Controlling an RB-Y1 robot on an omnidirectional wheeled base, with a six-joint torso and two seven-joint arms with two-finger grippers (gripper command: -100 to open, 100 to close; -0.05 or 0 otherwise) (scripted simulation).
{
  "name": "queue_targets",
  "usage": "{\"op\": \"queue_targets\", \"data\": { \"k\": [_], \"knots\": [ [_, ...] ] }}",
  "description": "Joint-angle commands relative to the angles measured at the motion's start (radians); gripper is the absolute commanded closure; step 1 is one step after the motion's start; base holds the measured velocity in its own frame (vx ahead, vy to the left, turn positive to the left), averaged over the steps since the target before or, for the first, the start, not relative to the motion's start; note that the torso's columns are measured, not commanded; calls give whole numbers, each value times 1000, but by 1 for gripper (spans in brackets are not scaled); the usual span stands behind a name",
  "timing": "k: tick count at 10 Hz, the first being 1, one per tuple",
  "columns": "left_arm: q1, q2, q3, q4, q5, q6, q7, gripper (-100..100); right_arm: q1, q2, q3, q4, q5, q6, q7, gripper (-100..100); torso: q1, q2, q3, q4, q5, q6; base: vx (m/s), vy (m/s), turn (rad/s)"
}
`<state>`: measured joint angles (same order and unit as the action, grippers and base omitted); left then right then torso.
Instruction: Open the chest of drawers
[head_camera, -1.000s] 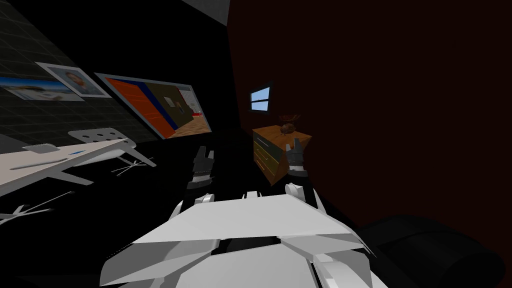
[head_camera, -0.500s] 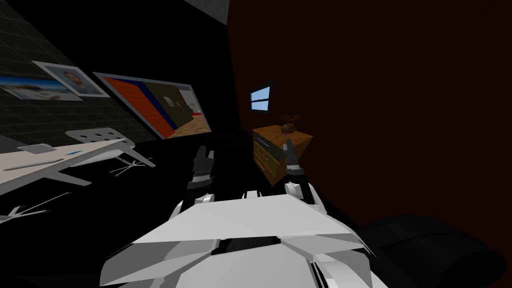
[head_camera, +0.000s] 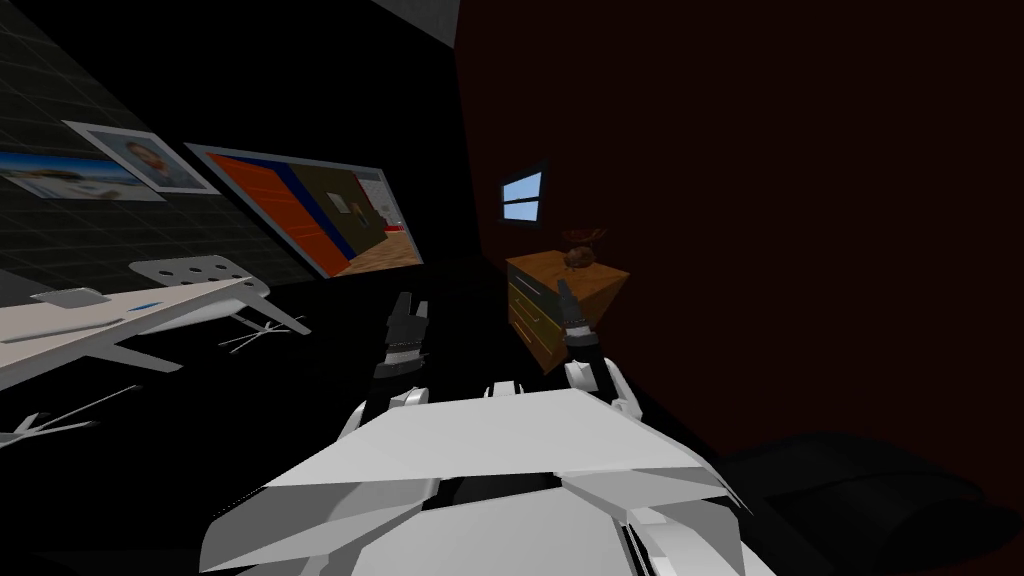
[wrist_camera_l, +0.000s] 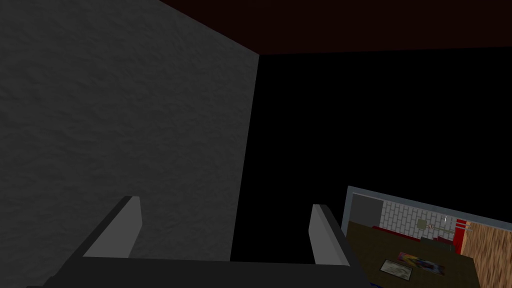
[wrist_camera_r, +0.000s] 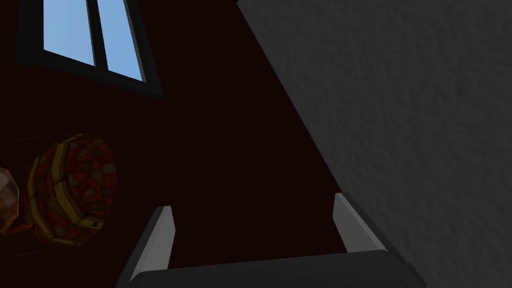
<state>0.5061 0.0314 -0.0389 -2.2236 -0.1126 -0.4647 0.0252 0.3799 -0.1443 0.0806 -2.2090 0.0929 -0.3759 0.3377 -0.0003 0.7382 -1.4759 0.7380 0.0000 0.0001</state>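
Two grippers spread wide, drawers not yet touched

Nearest the robot, the left gripper (head_camera: 409, 303) hangs at about 11 o'clock, fingers wide apart and holding nothing. The right gripper (head_camera: 564, 290), at about 1 o'clock, is equally wide and empty, raised in front of the chest of drawers (head_camera: 527, 310). The chest stands against a dark red wall, its drawers seemingly shut. A red and yellow ornament (wrist_camera_r: 70, 190) sits on top, with a window (head_camera: 522, 196) beyond at 12 o'clock. The step in hand looks like the approach. Next, the right gripper likely needs lowering to a drawer handle (head_camera: 530, 320), then closing on it.
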Motion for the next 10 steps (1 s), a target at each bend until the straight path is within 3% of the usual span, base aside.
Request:
{"op": "queue_targets", "data": {
  "k": [1, 10],
  "knots": [
    [0, 0, 0, 0, 0, 0, 0, 0, -23, -5, 9, 18, 33, 2, 60, -100, 0, 0, 0, 0, 0, 0, 28, 10, 5],
    [0, 0, 0, 0, 0, 0, 0, 0, -136, -10, 61, 111, 196, 11, 297, -100, 0, 0, 0, 0, 0, 0, 30, 13, 6]
  ]
}}
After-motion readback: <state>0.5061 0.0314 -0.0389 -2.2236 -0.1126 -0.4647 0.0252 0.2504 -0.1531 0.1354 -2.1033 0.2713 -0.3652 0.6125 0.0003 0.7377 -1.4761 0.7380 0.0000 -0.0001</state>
